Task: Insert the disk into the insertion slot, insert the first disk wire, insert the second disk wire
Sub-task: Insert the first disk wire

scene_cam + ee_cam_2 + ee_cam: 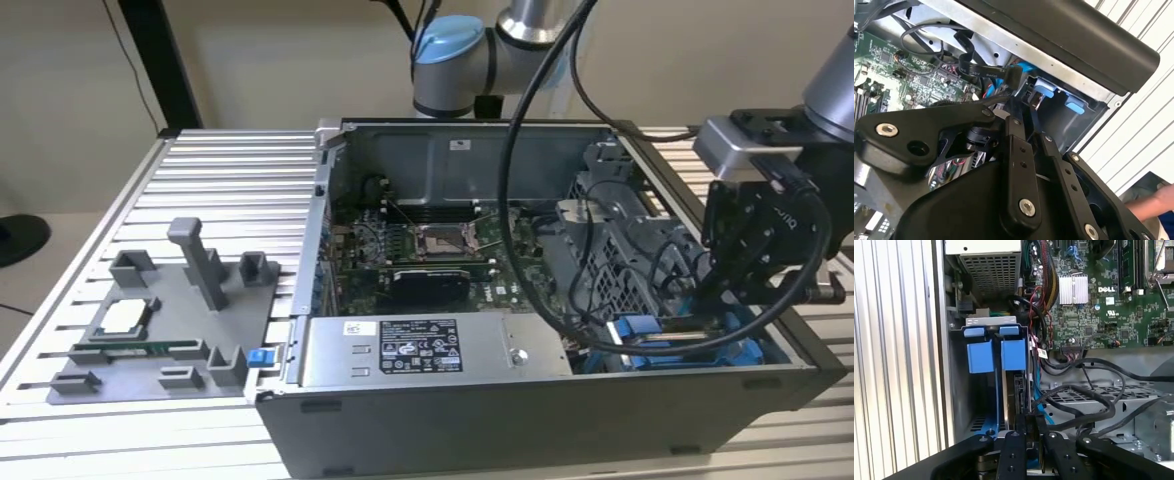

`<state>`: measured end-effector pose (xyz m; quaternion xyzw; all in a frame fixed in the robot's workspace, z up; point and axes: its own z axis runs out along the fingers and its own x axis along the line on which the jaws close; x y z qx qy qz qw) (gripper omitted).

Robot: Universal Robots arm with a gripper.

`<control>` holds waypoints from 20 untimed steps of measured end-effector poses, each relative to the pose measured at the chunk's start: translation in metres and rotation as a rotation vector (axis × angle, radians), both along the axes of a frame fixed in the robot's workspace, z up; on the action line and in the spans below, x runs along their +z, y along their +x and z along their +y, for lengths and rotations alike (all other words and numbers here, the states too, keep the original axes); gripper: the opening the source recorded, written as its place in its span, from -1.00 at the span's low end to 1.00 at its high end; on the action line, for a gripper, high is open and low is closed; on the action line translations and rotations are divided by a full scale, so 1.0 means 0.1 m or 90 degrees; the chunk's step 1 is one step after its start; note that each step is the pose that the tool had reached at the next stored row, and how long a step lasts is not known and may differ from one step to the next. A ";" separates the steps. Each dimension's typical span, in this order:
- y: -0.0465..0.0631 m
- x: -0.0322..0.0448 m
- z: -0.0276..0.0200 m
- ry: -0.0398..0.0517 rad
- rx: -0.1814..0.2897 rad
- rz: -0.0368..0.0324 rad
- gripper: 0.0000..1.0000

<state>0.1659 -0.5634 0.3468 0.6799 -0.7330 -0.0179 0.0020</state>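
**Spotter:** Where are you, arm?

**Arm:** At the corner of the open computer case [534, 420], on the exterior view's right. My gripper [1031, 424] is at the mouth of the drive bay.

**Spotter:** And the disk?

**Arm:** Dead ahead of my tips! In the first wrist view I take the dark slab rimmed in blue for the disk [1020, 395]. It stands on edge inside the insertion slot [961, 390], in the compartment nearer the motherboard [1114, 310]. The compartment beside it shows its perforated floor.

**Spotter:** How does it lie against you?

**Arm:** Its long axis runs level, across my fingers [1013, 455], toward the two blue tabs [979, 357] at the far end of the bay. So it's across my reach, not lengthwise to it.

**Spotter:** Grip?

**Arm:** The fingers are nearly together, with just a sliver of gap. They sit right at the disk's near edge, but I can't make out whether they're touching it or clamping it.

**Spotter:** Wires?

**Arm:** Black cables [1094, 400] loop just beside the bay on the motherboard side. They're near my fingers but apart from them, as far as I can judge.
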 end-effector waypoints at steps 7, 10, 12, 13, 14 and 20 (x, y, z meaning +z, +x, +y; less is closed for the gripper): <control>0.00 -0.033 -0.004 -0.0019 0.003 0.0000 -1.00; 0.00 -0.039 -0.004 -0.0018 0.003 0.0000 -1.00; 0.00 -0.045 -0.004 -0.0020 0.003 0.0000 -1.00; 0.00 -0.047 -0.004 -0.0021 0.003 0.0000 -1.00; 0.00 -0.050 -0.004 -0.0021 0.003 0.0000 -1.00; 0.00 -0.067 -0.004 -0.0026 0.003 -0.0001 -1.00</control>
